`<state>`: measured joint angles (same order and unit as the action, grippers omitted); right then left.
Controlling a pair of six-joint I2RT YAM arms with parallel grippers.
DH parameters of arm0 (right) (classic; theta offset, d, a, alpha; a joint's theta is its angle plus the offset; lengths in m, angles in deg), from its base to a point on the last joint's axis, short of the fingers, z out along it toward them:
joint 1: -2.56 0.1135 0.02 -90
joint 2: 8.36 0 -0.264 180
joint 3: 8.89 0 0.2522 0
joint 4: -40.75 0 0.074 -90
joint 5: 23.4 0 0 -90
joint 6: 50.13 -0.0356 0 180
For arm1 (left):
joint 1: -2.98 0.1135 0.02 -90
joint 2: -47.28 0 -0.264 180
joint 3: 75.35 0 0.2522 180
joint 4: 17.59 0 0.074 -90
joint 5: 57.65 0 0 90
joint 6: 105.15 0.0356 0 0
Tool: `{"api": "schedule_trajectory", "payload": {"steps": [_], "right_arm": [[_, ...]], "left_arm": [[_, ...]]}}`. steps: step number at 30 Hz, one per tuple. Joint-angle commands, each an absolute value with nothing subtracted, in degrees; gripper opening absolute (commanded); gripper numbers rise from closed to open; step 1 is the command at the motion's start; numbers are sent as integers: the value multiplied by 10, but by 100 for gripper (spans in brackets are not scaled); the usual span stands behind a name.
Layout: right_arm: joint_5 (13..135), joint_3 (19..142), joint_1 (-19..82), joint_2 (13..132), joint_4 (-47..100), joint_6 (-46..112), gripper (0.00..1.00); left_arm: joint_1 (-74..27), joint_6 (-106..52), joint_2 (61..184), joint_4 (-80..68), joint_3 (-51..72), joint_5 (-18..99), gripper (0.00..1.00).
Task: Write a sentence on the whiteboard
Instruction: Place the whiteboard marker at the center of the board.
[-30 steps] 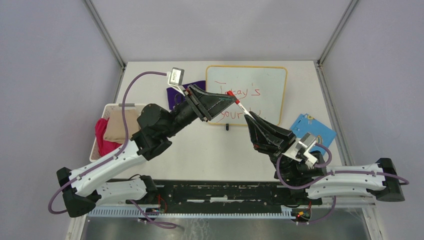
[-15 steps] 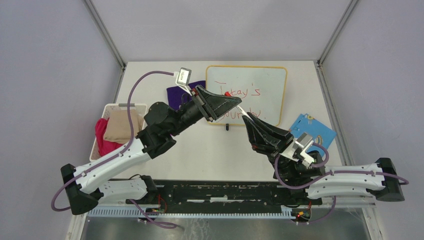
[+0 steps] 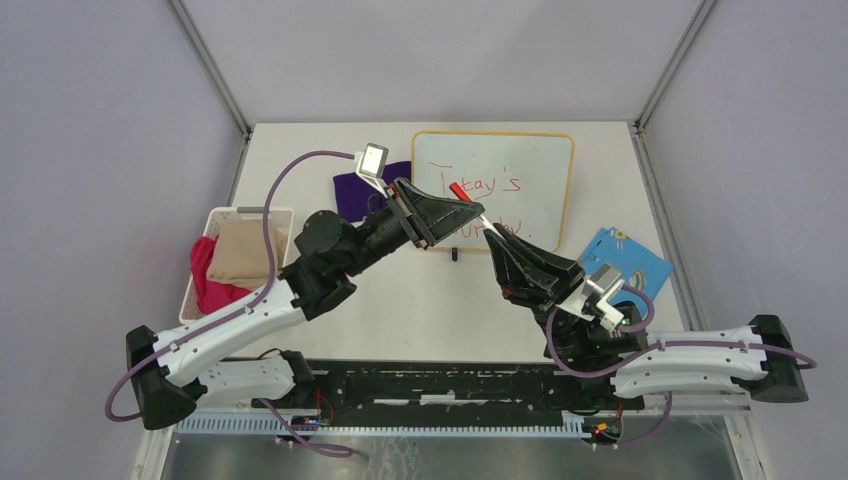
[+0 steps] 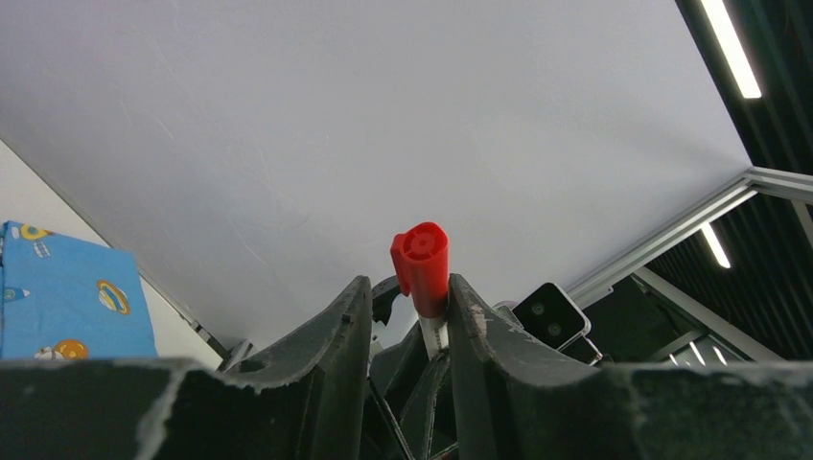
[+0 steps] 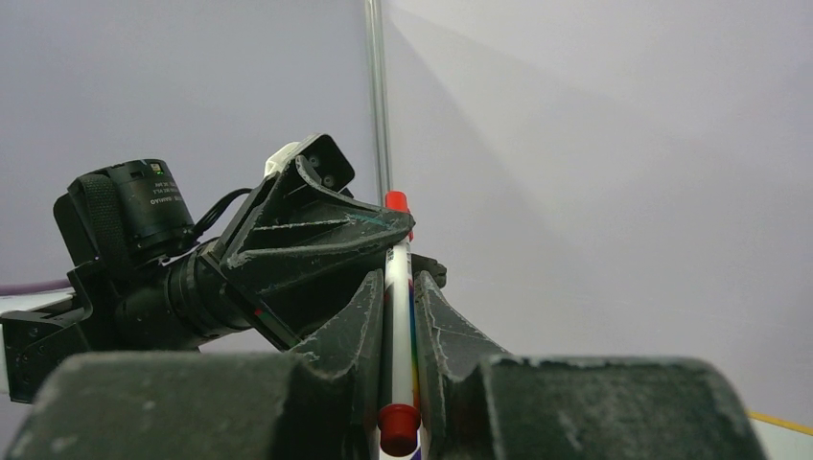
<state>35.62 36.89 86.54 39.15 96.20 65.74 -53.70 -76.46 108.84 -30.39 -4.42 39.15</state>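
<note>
The right gripper (image 5: 397,287) is clamped on the barrel of the one marker (image 5: 396,251), aiming it toward 11 o'clock in the overhead view. There the left gripper (image 4: 409,282) brackets the single red cap (image 4: 420,254), jaws narrowly apart, one finger touching, the other just clear. This is probably capping, since the sentence (image 3: 487,186), two red lines, stands on the one whiteboard (image 3: 535,160) at the table's 12 o'clock. Around the marker: one purple cloth (image 3: 355,190) at 9, one blue sheet (image 3: 625,262) at 4, one basket (image 3: 215,215) at 8.
</note>
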Motion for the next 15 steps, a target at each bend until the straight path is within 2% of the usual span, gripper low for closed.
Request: {"api": "schedule_trajectory", "payload": {"steps": [1,4,8,10,12,13,15], "right_arm": [[352,376,865,395,997,662,0],[346,375,865,398,998,665,0],[333,375,865,400,992,666,0],[328,379,865,397,965,665,2],[331,393,865,389,892,659,16],[334,402,865,385,857,652,27],[337,420,865,377,783,638,42]], "left_arm": [[-537,-789,1080,-340,-49,410,36],[-537,-787,1079,-341,-49,410,28],[-537,-782,1077,-342,-53,409,5],[-537,-773,1070,-329,-54,399,2],[-536,-755,1060,-297,-51,380,2],[-536,-743,1051,-275,-48,368,2],[-536,-711,1037,-218,-36,334,2]]}}
